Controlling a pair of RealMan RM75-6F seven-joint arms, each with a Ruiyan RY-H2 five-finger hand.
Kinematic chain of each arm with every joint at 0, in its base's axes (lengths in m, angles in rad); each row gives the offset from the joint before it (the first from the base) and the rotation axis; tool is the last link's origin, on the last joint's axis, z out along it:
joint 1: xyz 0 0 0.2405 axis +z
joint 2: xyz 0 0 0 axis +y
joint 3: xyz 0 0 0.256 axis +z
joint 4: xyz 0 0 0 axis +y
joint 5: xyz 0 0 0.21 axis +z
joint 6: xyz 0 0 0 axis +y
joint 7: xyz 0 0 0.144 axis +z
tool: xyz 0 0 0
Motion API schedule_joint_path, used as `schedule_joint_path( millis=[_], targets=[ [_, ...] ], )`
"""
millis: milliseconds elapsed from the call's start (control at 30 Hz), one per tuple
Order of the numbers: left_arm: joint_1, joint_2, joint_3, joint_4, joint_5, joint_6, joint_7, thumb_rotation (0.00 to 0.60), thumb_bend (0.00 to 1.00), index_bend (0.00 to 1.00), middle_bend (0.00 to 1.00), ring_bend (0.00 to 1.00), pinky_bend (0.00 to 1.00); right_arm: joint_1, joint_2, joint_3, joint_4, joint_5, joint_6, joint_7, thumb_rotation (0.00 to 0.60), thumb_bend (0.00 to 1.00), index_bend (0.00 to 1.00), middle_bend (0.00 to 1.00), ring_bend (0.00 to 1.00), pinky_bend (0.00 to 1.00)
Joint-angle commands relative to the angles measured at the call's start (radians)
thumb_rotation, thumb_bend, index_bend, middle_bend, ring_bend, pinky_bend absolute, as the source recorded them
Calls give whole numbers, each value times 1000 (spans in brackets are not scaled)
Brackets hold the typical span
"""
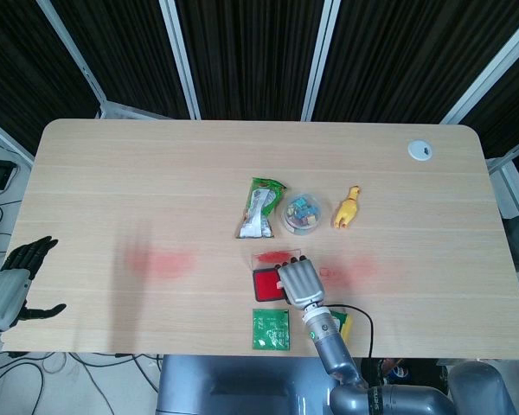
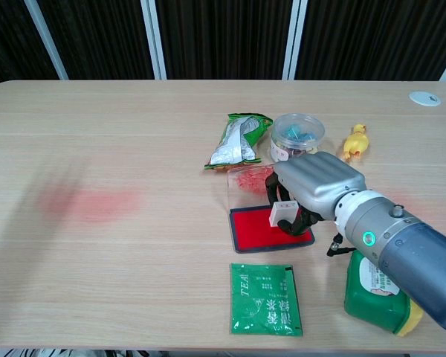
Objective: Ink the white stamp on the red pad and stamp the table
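Snack bag [image 2: 238,140], tub [image 2: 297,134] behind pad [image 2: 254,228]

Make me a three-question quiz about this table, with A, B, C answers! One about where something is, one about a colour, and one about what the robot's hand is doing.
1. Where is the green tea packet?
A. Beside the yellow toy
B. In front of the red pad, nearer the robot
C. At the table's far edge

2. What colour is the toy chicken?
A. Yellow
B. Blue
C. Purple

3. What is the right hand doing?
A. Lying flat and empty
B. Lifting the snack bag
C. Holding the white stamp over the red pad

Answers:
1 B: the packet lies just on the near side of the red pad.
2 A: the chicken is plainly yellow.
3 C: the white stamp sits in its fingers, above the pad.
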Motion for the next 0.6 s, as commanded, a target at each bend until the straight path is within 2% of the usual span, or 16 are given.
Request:
schedule_joint_path(
  millis=[33, 600],
  targets=[
    [0, 0, 0, 0, 0, 0, 0, 600, 0, 0, 0, 0, 0, 0, 0, 1, 0, 2, 0, 0, 600, 453, 630, 544, 437, 420],
    [1, -1, 0, -1, 2, 3, 1, 600, 0, 0, 0, 0, 0, 4, 0, 7, -7, 10, 9, -1, 600, 455, 630, 544, 437, 420]
  ],
)
